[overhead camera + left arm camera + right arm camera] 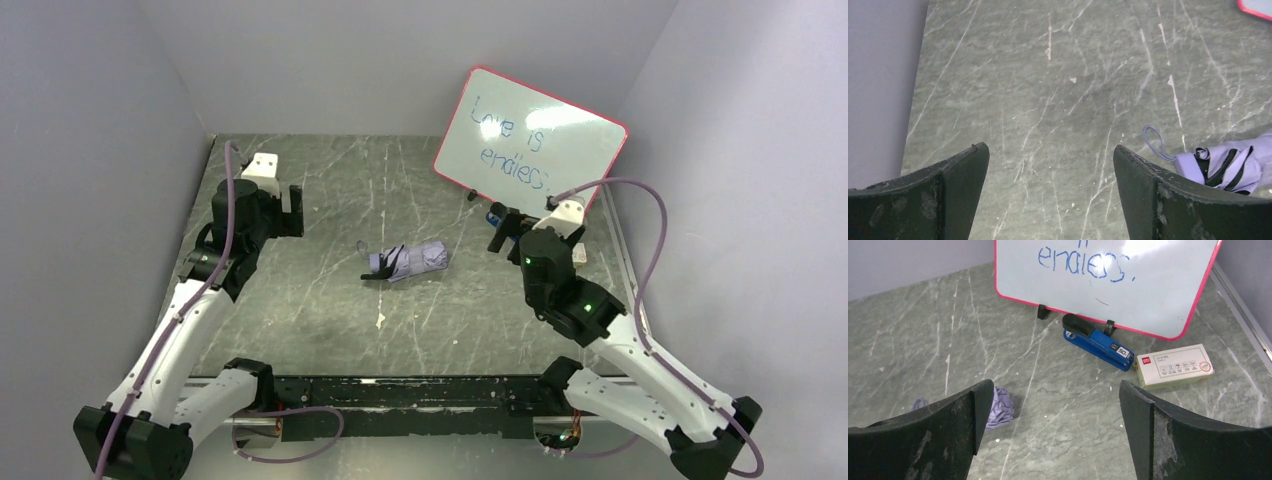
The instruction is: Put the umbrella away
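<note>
**Soft cloth, stone-look top, scuffed black fingers**

The folded lavender cloth umbrella looks soft, matt and crumpled, with black fabric bands showing among its folds. The grey-green table has a marble-look top. It is smooth with a dull sheen, veined in white and flecked with pale chips. The white whiteboard is glossy and catches glare, and its red frame looks like smooth plastic. The blue stapler looks like shiny plastic, and the pale rectangular box like matt printed card. The black fingers of the left gripper and the right gripper are matt, scuffed and grainy. The grey walls are flat matt.
</note>
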